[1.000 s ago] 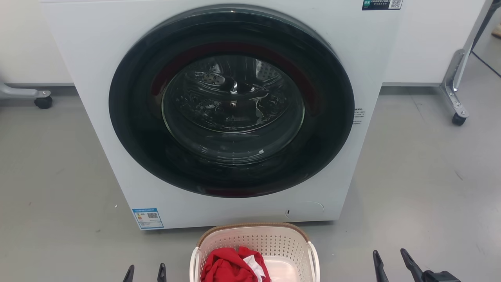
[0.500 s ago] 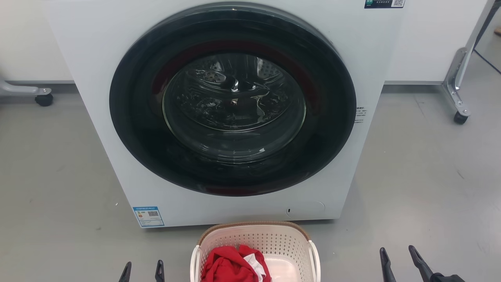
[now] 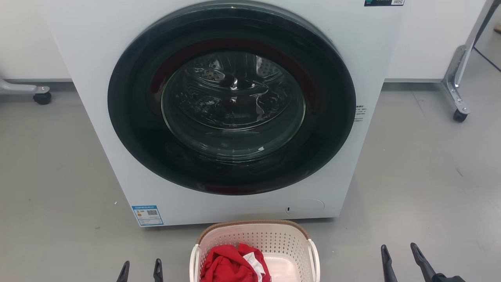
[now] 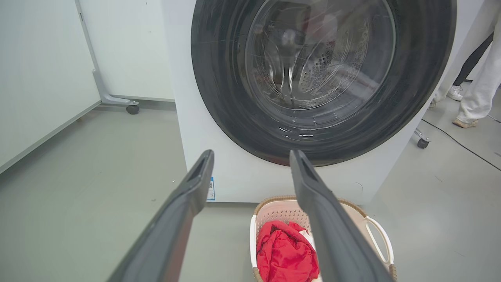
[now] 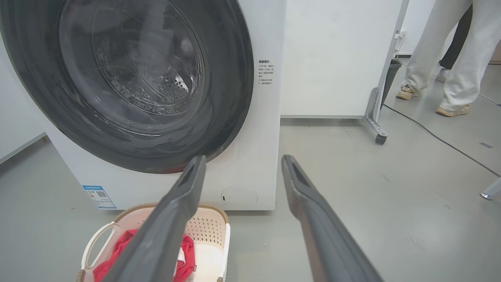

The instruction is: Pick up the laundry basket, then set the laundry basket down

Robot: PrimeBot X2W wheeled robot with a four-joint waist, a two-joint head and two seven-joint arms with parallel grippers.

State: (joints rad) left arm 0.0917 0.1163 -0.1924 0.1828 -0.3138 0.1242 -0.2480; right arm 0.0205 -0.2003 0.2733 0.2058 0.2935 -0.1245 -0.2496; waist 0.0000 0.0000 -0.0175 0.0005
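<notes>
- Cream-white laundry basket [image 3: 270, 243] sits on the grey floor [image 3: 422, 176] just in front of the washing machine [image 3: 98, 58], red clothing [image 3: 227, 266] inside it.
- Near its left side, the left tool [image 3: 141, 266] hangs with fingers spread, holding nothing.
- Further off on the other side, the right tool [image 3: 398, 250] is likewise spread and empty.

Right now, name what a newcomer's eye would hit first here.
The washer with its big dark round door dominates the middle. Before it on the floor stands the basket, a red cloth heaped in its left side. The left tool and right tool flank it, open.
</notes>
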